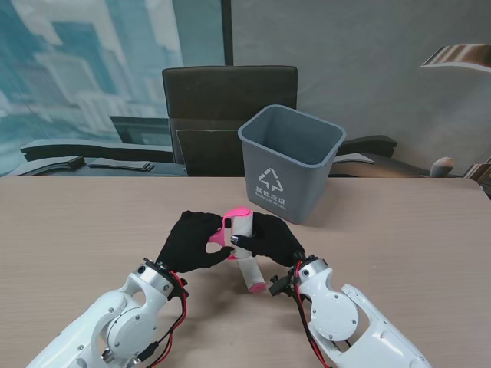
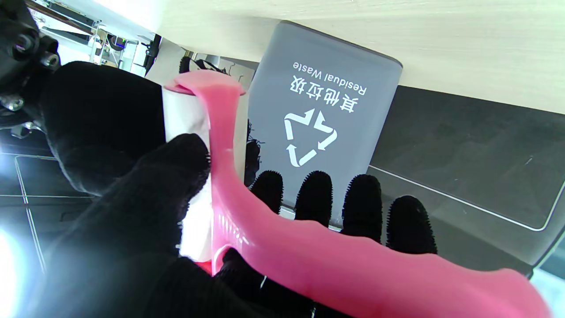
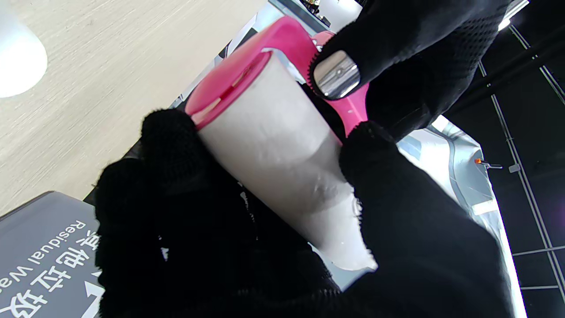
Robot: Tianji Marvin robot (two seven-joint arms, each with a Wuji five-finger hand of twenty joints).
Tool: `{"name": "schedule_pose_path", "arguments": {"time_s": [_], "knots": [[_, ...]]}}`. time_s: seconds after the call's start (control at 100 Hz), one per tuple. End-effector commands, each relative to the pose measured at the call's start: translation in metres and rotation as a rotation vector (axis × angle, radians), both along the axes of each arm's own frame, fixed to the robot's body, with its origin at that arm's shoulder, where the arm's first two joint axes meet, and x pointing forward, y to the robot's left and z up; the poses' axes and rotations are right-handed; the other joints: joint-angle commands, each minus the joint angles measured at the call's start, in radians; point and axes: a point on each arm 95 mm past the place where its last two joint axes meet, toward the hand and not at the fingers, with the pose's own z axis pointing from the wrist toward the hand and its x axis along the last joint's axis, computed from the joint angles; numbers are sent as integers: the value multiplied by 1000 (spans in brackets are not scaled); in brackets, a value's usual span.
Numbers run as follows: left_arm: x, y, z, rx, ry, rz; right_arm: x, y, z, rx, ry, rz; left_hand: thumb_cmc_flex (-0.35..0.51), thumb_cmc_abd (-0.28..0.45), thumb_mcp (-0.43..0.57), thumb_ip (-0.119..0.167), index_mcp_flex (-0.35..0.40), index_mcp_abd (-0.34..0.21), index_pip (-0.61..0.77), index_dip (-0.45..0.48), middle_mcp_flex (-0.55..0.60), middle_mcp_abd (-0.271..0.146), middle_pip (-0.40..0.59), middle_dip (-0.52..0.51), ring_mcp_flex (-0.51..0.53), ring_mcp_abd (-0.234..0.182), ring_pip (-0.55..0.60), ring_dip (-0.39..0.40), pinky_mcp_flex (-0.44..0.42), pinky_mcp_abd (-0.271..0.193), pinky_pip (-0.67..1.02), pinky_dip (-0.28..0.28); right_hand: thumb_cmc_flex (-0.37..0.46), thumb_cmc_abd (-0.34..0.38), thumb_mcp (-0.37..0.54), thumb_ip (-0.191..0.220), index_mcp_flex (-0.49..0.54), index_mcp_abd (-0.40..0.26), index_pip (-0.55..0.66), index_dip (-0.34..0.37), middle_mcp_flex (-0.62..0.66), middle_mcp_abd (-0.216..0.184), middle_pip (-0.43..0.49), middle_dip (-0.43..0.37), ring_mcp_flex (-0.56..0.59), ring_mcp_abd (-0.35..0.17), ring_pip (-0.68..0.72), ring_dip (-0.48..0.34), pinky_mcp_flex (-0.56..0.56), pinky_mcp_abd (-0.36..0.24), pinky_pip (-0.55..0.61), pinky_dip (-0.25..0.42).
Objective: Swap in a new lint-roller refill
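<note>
Over the middle of the table, both black-gloved hands hold a pink lint roller (image 1: 227, 232) upright. My left hand (image 1: 190, 241) is closing on its pink handle (image 2: 335, 260), the thumb (image 2: 176, 168) pressing against the roller. My right hand (image 1: 275, 239) is shut on the white refill roll (image 3: 278, 150) that sits on the roller under a pink end cap (image 3: 227, 81). A second white roll (image 1: 249, 274) with a pink end lies on the table just nearer to me, between my wrists. The lower end of the held roll shows below the thumbs.
A grey waste bin (image 1: 291, 162) with a recycling mark stands on the table just beyond the hands, slightly to the right. A dark office chair (image 1: 229, 115) sits behind the table's far edge. Bare wooden table top (image 1: 406, 245) stretches to both sides.
</note>
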Motion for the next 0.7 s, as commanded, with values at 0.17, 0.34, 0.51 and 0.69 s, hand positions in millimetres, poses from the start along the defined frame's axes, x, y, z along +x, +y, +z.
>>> {"name": "schedule_pose_path", "arguments": {"time_s": [0.17,0.34,0.51,0.69], "knots": [[-2,-8,-6,-1,1,-23,-5,8,8,23,-15,21,76,-79,164,96,-1,-51,152,78,97,-49,87,35,123,-19,105,27,73,1,108,11,130,158,310,85,137,-188,196,33,41,-41,69,22,35,-79,3,-10,-8,-76,-6,3],[-2,-11,-8,-10,-6,-29,-6,8,9,28,-19,22,125,-164,253,92,1,-65,228,105,175,-63,77,134,192,-29,175,33,126,-5,189,-11,130,158,309,85,137,-188,196,32,42,-42,69,21,35,-79,1,-11,-7,-76,-7,4],[-1,-15,-10,-3,-5,-38,-7,9,10,31,-25,23,122,-195,304,122,-16,-59,221,95,160,-65,65,151,193,-34,192,33,127,-4,206,-23,129,158,308,85,136,-188,195,31,42,-43,68,21,35,-80,1,-11,-7,-76,-7,5],[0,-20,-14,16,14,-61,-9,10,11,36,-30,24,94,-168,290,164,-53,-51,115,38,63,-58,86,47,139,-30,157,24,90,2,177,-42,128,158,306,86,137,-190,196,30,44,-45,68,20,36,-81,-1,-12,-7,-77,-7,5]]}}
